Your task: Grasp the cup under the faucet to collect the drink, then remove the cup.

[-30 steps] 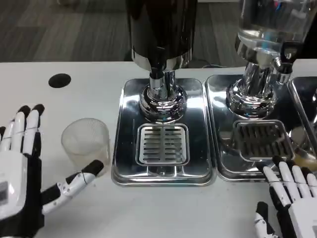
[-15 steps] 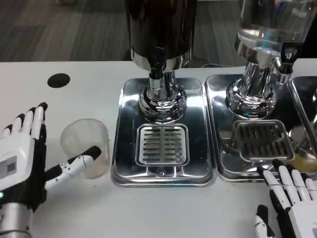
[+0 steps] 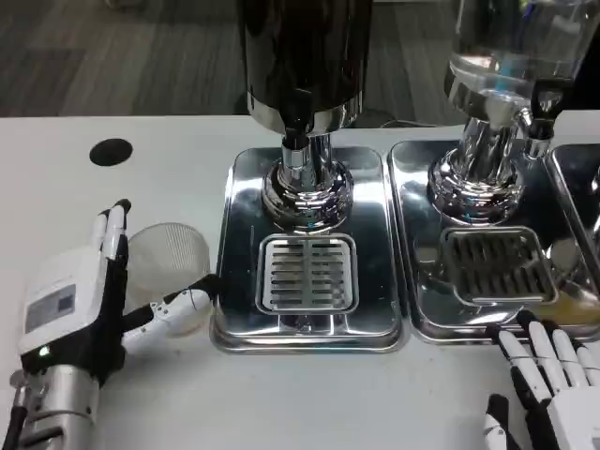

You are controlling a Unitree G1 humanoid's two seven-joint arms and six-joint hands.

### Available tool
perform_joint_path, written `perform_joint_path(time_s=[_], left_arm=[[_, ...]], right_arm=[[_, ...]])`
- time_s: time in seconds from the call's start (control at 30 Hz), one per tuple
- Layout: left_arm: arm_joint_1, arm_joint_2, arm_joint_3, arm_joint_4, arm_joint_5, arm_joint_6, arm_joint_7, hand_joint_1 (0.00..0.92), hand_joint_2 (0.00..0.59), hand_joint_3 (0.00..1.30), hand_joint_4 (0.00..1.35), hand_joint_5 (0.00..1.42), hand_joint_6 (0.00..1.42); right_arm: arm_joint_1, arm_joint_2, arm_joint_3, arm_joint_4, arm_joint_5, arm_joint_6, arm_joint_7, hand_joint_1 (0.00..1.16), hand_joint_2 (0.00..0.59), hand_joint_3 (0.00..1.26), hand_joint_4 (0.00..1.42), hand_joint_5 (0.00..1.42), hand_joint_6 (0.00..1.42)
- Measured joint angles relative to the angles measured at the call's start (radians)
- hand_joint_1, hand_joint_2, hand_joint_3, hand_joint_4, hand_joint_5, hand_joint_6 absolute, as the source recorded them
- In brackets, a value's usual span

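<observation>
My left robot hand (image 3: 80, 314) is spread wide around the clear plastic cup (image 3: 173, 274), which sits on the counter (image 3: 309, 394) at nine o'clock from the drip tray (image 3: 307, 272), not yet gripped. Squeeze too hard and this flimsy cup may buckle or tip. My right robot hand (image 3: 558, 394) rests open at five o'clock.

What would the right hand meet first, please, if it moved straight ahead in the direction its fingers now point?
Most likely the front rim of the right drip tray, since the right hand rests just short of it with its fingers pointing up the picture toward it. The gap between them is hard to judge from this one view.
</observation>
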Motion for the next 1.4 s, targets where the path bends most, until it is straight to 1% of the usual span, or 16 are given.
perform_joint_path(time_s=[0.13,0.2,0.27,0.33,0.4,0.43,0.5,0.57,0.63,0.67,0.77,0.9,0.97,1.2,1.3,1.4], left_arm=[[-0.018,-0.003,-0.01,0.017,0.0,0.006,0.004,0.065,0.037,0.08,0.05,0.31,0.38],[-0.027,-0.004,-0.013,0.023,0.0,0.013,0.008,0.078,0.038,0.11,0.09,0.36,0.43],[-0.032,-0.004,-0.019,0.024,0.001,0.022,0.012,0.104,0.048,0.18,0.13,0.43,0.51],[-0.034,-0.004,-0.021,0.025,0.0,0.024,0.015,0.13,0.058,0.24,0.19,0.51,0.64],[-0.039,-0.004,-0.022,0.029,0.0,0.028,0.022,0.162,0.067,0.3,0.27,0.61,0.81],[-0.039,-0.004,-0.022,0.029,0.0,0.03,0.023,0.202,0.072,0.36,0.32,0.68,0.92],[-0.041,-0.004,-0.023,0.029,0.0,0.036,0.037,0.243,0.082,0.46,0.42,0.8,1.09],[-0.041,-0.006,-0.025,0.029,0.001,0.043,0.043,0.3,0.091,0.57,0.53,0.89,1.19],[-0.041,-0.007,-0.027,0.029,0.001,0.046,0.046,0.321,0.083,0.6,0.58,0.93,1.24],[-0.041,-0.008,-0.029,0.029,0.003,0.051,0.05,0.356,0.079,0.62,0.6,0.94,1.26],[-0.041,-0.015,-0.032,0.029,0.006,0.061,0.064,0.39,0.062,0.65,0.64,0.96,1.3],[-0.041,-0.027,-0.036,0.03,0.008,0.07,0.089,0.476,0.043,0.71,0.72,1.01,1.37],[-0.041,-0.033,-0.039,0.035,0.009,0.07,0.106,0.5,0.039,0.74,0.74,1.02,1.4],[-0.031,-0.048,-0.046,0.042,0.007,0.074,0.171,0.511,0.027,0.77,0.78,1.02,1.41],[-0.022,-0.053,-0.048,0.042,0.007,0.074,0.194,0.457,0.041,0.75,0.78,1.04,1.41],[-0.008,-0.059,-0.049,0.042,0.007,0.068,0.222,0.434,0.046,0.74,0.77,1.03,1.42]], right_arm=[[0.0,0.0,-0.001,0.003,0.006,-0.01,0.0,0.14,0.555,0.15,0.0,0.0,0.05],[0.0,0.0,-0.001,0.005,0.013,-0.013,0.0,0.14,0.555,0.15,0.0,0.0,0.05],[0.0,0.0,-0.002,0.009,0.017,-0.014,0.0,0.14,0.555,0.15,0.0,0.0,0.05],[0.0,0.0,-0.002,0.01,0.019,-0.016,0.0,0.14,0.555,0.15,0.0,0.0,0.06],[-0.002,0.0,-0.002,0.014,0.019,-0.022,0.0,0.14,0.548,0.16,0.0,0.0,0.06],[-0.004,0.0,-0.002,0.016,0.02,-0.027,0.0,0.14,0.546,0.16,0.0,0.0,0.06],[-0.007,0.0,-0.003,0.02,0.021,-0.029,0.0,0.13,0.545,0.16,0.0,0.0,0.07],[-0.011,0.0,-0.003,0.023,0.024,-0.032,0.0,0.13,0.545,0.16,0.0,0.0,0.07],[-0.014,0.0,-0.003,0.024,0.025,-0.034,0.0,0.13,0.545,0.16,0.0,0.0,0.07],[-0.015,0.0,-0.003,0.024,0.025,-0.037,0.0,0.13,0.545,0.17,0.0,0.0,0.07],[-0.015,0.0,-0.003,0.026,0.027,-0.042,0.0,0.13,0.544,0.17,0.0,0.0,0.09],[-0.015,0.0,-0.006,0.03,0.031,-0.046,0.0,0.13,0.544,0.17,0.0,0.0,0.09],[-0.014,0.0,-0.009,0.033,0.035,-0.049,0.0,0.13,0.544,0.17,0.0,0.0,0.09],[-0.013,0.0,-0.014,0.042,0.041,-0.053,0.0,0.12,0.549,0.17,0.0,0.0,0.11],[-0.013,0.0,-0.014,0.043,0.045,-0.06,0.0,0.12,0.55,0.17,0.0,0.0,0.11],[-0.014,0.0,-0.015,0.044,0.046,-0.061,0.0,0.11,0.55,0.17,0.0,0.0,0.11]])
